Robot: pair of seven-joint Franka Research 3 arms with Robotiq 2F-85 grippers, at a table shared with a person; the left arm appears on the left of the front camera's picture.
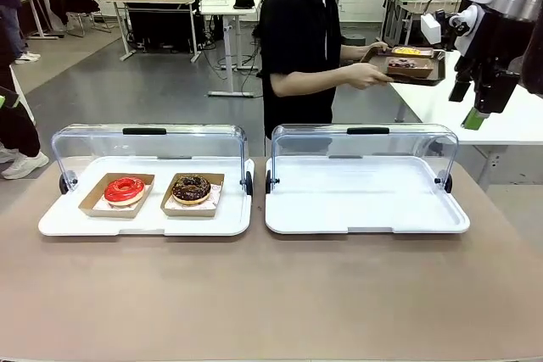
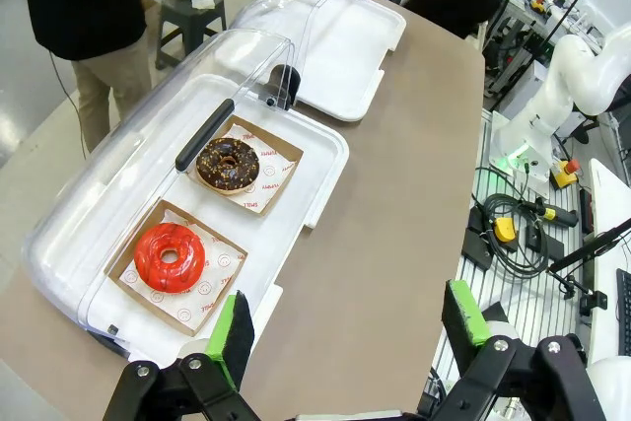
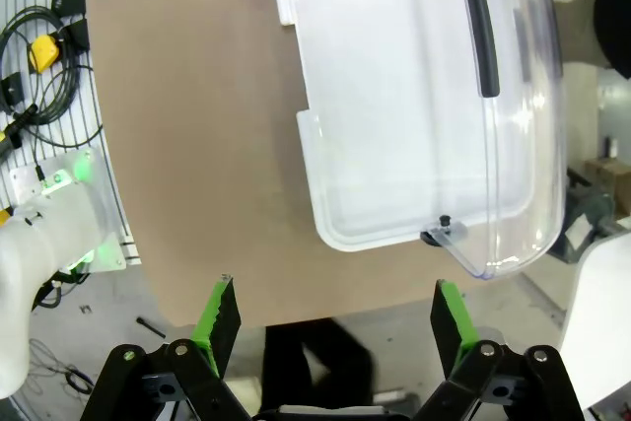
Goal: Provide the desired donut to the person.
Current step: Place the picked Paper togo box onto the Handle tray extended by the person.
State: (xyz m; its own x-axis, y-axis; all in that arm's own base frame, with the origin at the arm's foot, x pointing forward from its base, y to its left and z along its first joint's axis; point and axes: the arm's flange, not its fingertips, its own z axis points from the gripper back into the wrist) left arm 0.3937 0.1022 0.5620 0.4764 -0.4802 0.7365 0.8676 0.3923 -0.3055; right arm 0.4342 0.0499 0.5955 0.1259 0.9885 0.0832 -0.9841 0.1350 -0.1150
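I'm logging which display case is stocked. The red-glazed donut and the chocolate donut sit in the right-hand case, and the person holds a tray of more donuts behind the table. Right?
Not quite. The red-glazed donut and the chocolate donut sit in the left-hand case, as the front view shows; the right-hand case holds none. The person does hold a tray of donuts behind the table.
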